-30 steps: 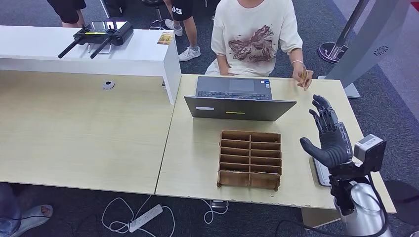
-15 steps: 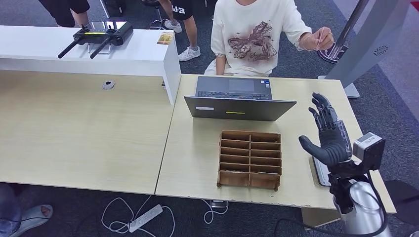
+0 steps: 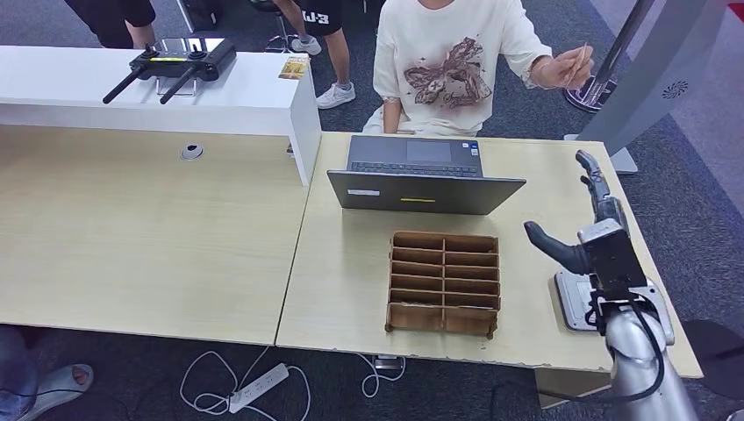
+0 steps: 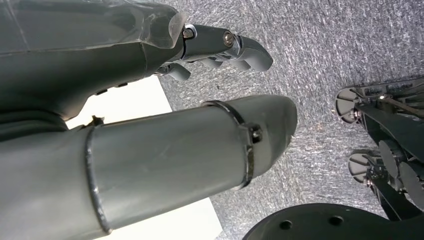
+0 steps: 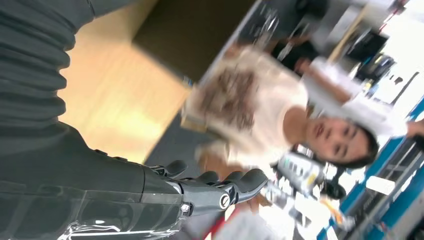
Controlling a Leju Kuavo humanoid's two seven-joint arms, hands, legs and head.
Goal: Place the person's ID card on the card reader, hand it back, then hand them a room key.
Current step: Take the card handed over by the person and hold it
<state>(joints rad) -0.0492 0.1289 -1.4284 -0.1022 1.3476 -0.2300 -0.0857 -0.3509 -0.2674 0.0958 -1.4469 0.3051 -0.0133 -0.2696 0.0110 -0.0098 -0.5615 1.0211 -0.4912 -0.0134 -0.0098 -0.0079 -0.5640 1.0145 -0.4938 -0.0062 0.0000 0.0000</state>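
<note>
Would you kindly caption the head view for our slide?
Open right hand raised above the card reader while the seated person holds up a card.

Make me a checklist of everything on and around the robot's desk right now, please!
Surface: light wood table, a white counter behind it.
Job's things: card reader at the table's right edge, nothing on it; the person holds a thin card up in one hand; room key: nothing seen.
Clutter: open laptop; brown divided box; black controller on the counter.
Hands: right hand raised above the reader, fingers apart, holding nothing; left hand hangs over the carpet, holding nothing.
Cables: white power strip and cords on the floor.
Surroundings: grey carpet, other people's legs beyond the counter.
</note>
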